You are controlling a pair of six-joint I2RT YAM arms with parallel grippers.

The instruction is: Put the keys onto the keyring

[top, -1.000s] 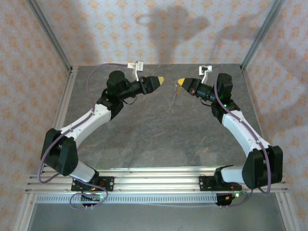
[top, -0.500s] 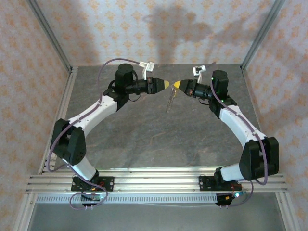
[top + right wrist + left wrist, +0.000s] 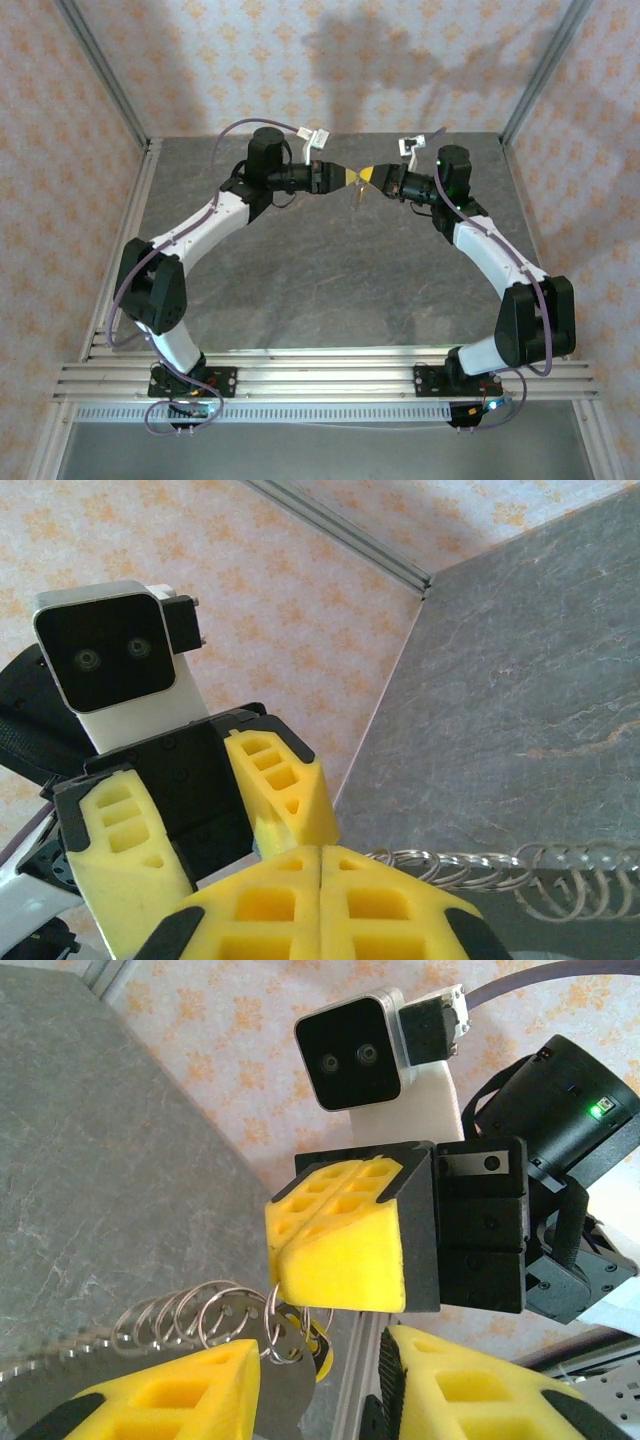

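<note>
My right gripper (image 3: 367,177) is shut on the keyring (image 3: 354,203), a string of silver wire rings that dangles from its yellow tip above the back of the table. In the left wrist view the rings (image 3: 200,1315) hang from that shut tip (image 3: 275,1265) beside a flat grey holed metal strip (image 3: 285,1375). A small yellowish piece (image 3: 324,1358) behind them may be the key. My left gripper (image 3: 353,177) meets the right one tip to tip, its fingers (image 3: 170,1395) apart on either side of the ring string. The right wrist view has the rings (image 3: 480,865) trailing from my shut fingertips (image 3: 320,852).
The grey stone table (image 3: 300,280) lies below both raised arms. Aluminium posts and patterned walls close in the back and sides, and a rail (image 3: 330,372) runs along the near edge.
Both grippers have swung inward and now touch at their tips. The left jaws have narrowed. The keyring has come along with the right gripper.
</note>
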